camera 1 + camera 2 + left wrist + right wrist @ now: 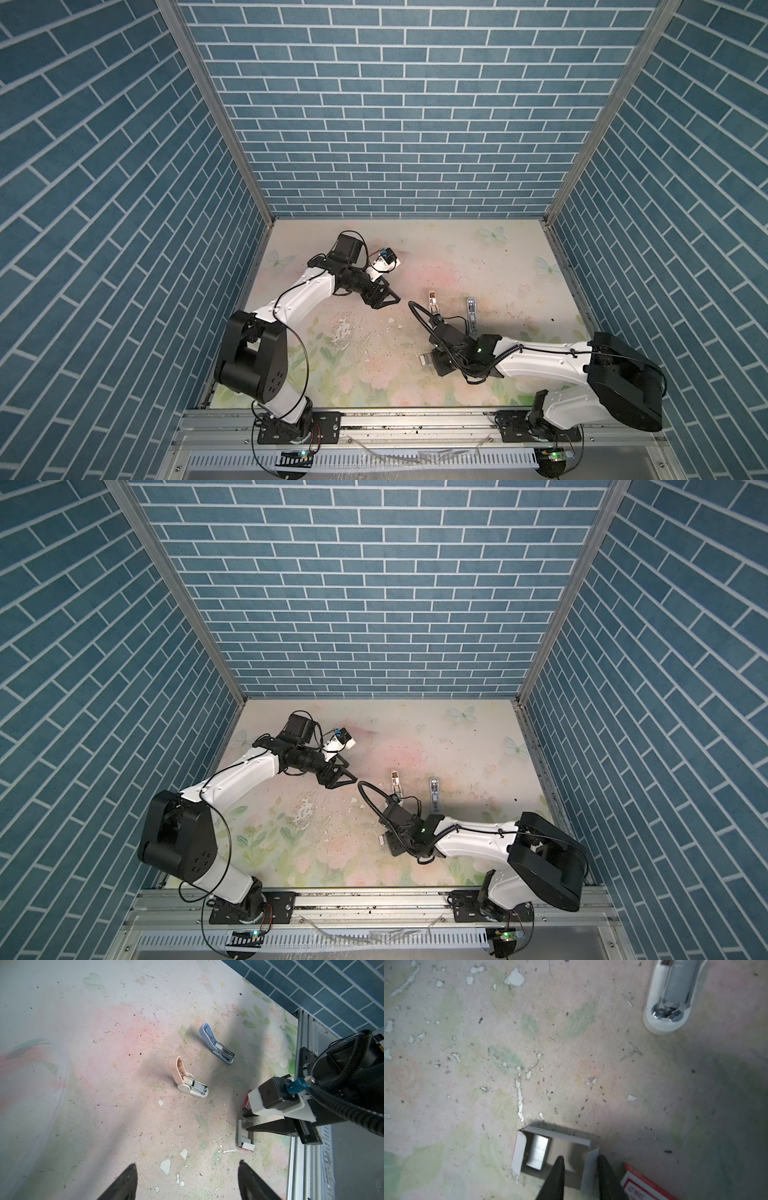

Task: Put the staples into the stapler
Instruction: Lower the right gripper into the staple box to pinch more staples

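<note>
Staples (538,1152) in tray (518,1153), tray part-hidden behind right claw (580,1157), narrow astride its wall, grip unclear; left claw (187,1163) wide, empty.

Silvery staples (538,1152) in tray (519,1151), pink stapler (187,1078) open

In both top views the right arm covers nearly all of the tray (423,358) (380,838), at 6 o'clock from the pink stapler (432,302). The right wrist view's edge cuts off the box (643,1183) and that stapler. Whether the right gripper (580,1157) pinches the tray's wall cannot be told.
</note>
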`<state>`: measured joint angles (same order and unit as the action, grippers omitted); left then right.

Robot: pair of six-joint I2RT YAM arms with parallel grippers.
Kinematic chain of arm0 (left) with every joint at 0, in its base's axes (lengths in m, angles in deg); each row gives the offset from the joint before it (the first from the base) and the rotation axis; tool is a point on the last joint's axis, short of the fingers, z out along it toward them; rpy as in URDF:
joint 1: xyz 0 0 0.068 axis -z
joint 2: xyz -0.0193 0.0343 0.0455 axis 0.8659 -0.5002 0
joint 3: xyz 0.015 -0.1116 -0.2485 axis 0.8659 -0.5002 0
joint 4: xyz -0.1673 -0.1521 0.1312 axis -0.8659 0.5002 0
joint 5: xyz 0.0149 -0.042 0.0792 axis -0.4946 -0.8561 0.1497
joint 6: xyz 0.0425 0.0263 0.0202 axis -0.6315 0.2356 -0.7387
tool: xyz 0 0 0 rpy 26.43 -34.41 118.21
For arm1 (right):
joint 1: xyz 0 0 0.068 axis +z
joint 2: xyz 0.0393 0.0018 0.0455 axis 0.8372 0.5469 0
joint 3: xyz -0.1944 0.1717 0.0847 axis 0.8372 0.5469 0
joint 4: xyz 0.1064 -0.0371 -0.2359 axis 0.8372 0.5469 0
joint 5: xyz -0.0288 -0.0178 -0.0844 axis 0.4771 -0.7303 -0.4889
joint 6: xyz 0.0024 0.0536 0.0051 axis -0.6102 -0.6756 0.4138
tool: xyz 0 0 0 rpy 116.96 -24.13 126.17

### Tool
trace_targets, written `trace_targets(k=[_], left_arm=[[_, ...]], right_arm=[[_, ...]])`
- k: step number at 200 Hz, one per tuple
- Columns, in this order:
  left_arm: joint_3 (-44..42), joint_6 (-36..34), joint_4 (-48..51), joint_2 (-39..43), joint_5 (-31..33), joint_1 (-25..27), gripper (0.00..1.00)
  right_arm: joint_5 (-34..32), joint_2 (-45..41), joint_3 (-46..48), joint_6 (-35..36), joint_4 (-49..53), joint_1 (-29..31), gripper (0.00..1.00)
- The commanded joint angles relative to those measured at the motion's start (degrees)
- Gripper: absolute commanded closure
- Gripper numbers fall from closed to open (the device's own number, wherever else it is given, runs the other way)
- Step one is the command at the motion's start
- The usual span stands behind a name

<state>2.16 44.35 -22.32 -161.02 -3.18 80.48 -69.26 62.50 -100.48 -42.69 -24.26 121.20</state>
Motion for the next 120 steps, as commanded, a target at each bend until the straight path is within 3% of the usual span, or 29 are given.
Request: trace_targets(k=[1, 60, 120], left_arm=[[-0.1, -0.9, 0.7, -0.4, -0.3, -0.2, 0.23], [-0.4, -0.8, 0.4, 0.1, -0.3, -0.2, 0.23], [-0.5, -0.7, 0.3, 0.1, -0.7, -0.1, 0.23]], right_arm=[[-2.5, 0.0, -1.4, -2.5, 1.3, 0.8, 0.7], [-7.2, -4.2, -2.4, -4.5, 6.0, 1.9, 0.7], [-3.9, 0.0, -3.7, -5.1, 1.7, 3.0, 0.74]])
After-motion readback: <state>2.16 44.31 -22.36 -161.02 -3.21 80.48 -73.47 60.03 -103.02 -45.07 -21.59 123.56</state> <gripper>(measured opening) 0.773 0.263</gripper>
